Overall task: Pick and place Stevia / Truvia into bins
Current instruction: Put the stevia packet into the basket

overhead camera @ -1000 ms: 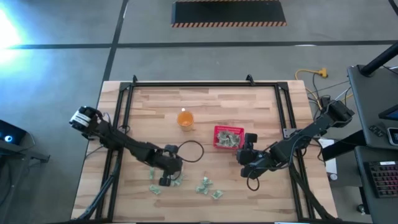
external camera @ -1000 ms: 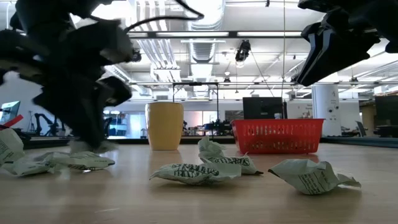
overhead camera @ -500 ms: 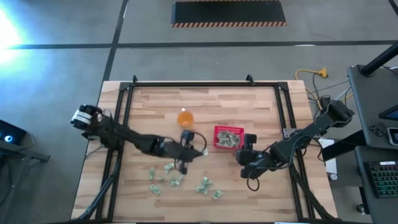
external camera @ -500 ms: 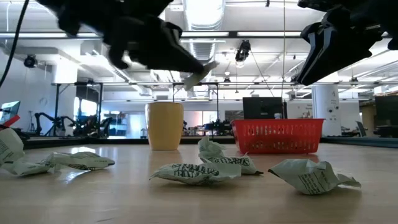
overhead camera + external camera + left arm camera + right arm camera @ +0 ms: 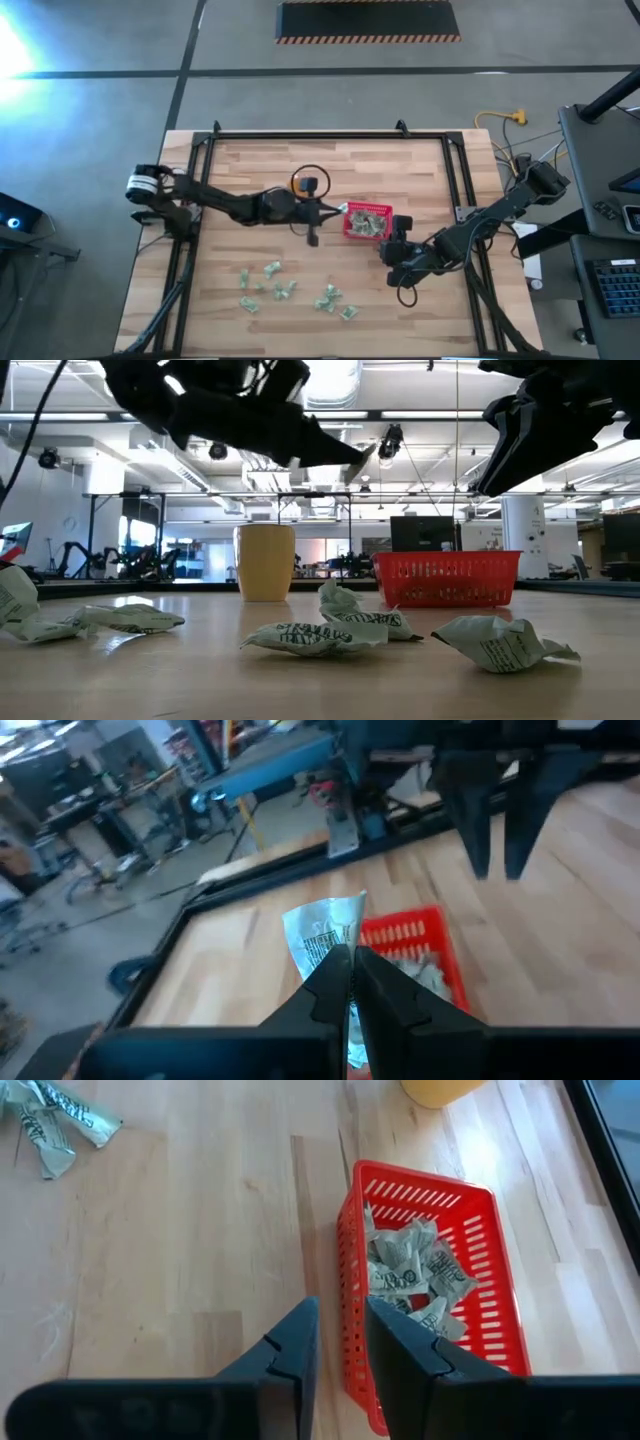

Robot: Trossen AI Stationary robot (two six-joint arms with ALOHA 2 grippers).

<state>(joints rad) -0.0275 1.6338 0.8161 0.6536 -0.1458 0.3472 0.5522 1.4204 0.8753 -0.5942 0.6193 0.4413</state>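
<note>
Several packets already lie crumpled in the red basket (image 5: pixel 425 1295), which stands right of the table's (image 5: pixel 400 165) centre. The left gripper (image 5: pixel 335 211), its fingers pinched on one more packet (image 5: pixel 325 930), hangs at the basket's left rim, so I judge the drop is close. About six packets (image 5: pixel 290 291) wait near the front edge. The right gripper (image 5: pixel 335 1345), fingers narrow and empty, hovers beside the basket's front right corner. The orange cup (image 5: pixel 300 187) stands near the left arm; elsewhere there is free wood.

Packets (image 5: pixel 318 637) carry print (too small to read).
</note>
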